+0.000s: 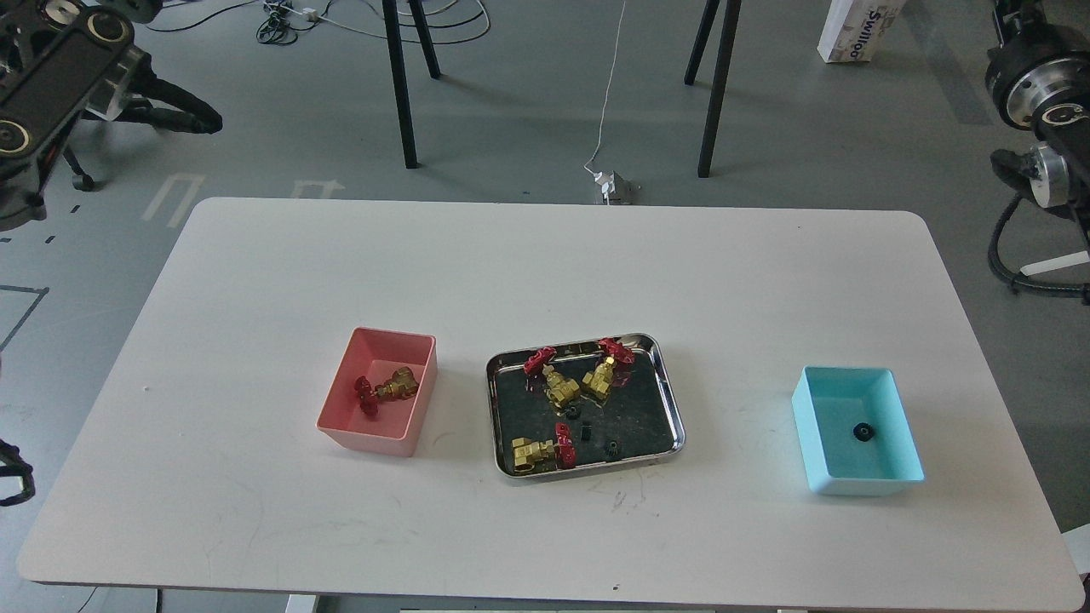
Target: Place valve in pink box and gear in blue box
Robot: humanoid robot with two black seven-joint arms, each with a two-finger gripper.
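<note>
One brass valve (pixel 392 386) with a red handwheel lies in the pink box (pixel 375 439) left of centre. Three more valves (pixel 558 387) (pixel 603 375) (pixel 536 451) lie in the steel tray (pixel 673 410) in the middle, with three small black gears (pixel 573 413) (pixel 587 432) (pixel 611 446). One gear (pixel 863 432) lies in the blue box (pixel 860 486) at the right. Thick parts of my left arm (pixel 51 77) and my right arm (pixel 1039 85) show at the upper corners, off the table. Only my right gripper shows.
The white table (pixel 545 272) runs to rounded edges all round. Beyond its far edge stand black furniture legs (pixel 400 85), a cable and plug (pixel 609 183), an office chair and a carton (pixel 851 30) on the grey floor.
</note>
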